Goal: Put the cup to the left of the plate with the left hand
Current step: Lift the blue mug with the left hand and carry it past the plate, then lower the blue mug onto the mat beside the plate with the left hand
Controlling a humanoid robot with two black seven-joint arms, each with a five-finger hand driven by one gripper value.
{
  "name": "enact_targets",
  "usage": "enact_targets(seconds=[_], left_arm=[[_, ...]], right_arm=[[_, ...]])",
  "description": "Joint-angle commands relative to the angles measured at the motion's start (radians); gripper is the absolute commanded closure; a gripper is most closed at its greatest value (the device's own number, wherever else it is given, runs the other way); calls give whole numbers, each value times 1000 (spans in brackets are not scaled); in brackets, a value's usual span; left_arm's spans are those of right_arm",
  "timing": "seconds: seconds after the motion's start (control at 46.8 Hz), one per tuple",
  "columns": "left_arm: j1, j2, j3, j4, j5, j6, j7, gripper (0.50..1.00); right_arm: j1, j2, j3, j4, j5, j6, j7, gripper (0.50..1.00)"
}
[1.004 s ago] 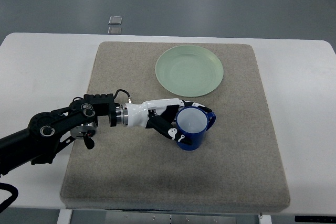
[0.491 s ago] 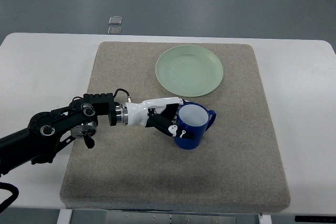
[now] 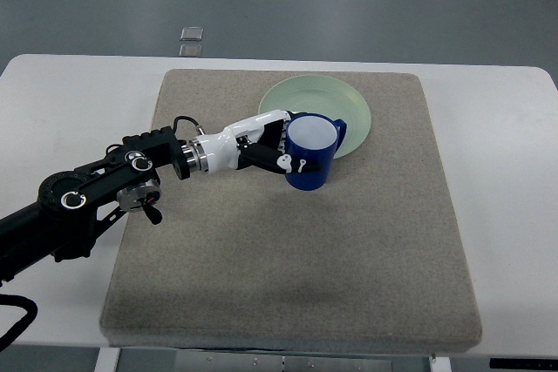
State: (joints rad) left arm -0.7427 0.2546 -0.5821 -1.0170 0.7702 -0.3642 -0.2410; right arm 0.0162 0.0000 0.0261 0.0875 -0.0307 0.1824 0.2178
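While the left arm reached in from the picture's left edge across the grey mat, its robot hand was clasped around the blue cup. The white and black fingers wrapped the cup's left wall, with two white fingertips pressed on the blue surface about halfway down. The cup sat at the far right end of the hand, directly against the fingers, so hand and cup were touching. It stood roughly upright with the mouth facing the camera, and the pale interior was visible. Its handle pointed away from the hand, toward the upper right.

The cup overlapped the lower left edge of the pale green plate as seen from above. Whether it rested on the plate's rim, on the mat, or was held clear of both could not be told from this view. The plate lay flat on the mat near the mat's far edge, slightly right of centre.

The mat covered most of the white bench. The arm's black forearm and wrist joint lay over the mat's left border and the bench beside it. Two small grey squares lay on the floor beyond the bench's far edge. No right arm showed anywhere in the view.
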Motion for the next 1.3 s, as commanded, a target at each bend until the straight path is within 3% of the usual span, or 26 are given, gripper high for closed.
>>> enact_targets(seconds=[0.0, 0.278, 1.068, 1.281], left_arm=[[0, 2, -13, 2, -2, 63, 0, 782], [2, 17, -64, 21, -2, 202, 0, 776], [8, 64, -202, 308, -40, 90, -41, 735], [8, 64, -183, 324, -20, 107, -156, 739]], right_arm=[[1, 0, 0, 0, 0, 0, 0, 568], [1, 0, 0, 0, 0, 0, 0, 568], [-1, 0, 0, 0, 0, 0, 0, 568], [-1, 0, 0, 0, 0, 0, 0, 568]])
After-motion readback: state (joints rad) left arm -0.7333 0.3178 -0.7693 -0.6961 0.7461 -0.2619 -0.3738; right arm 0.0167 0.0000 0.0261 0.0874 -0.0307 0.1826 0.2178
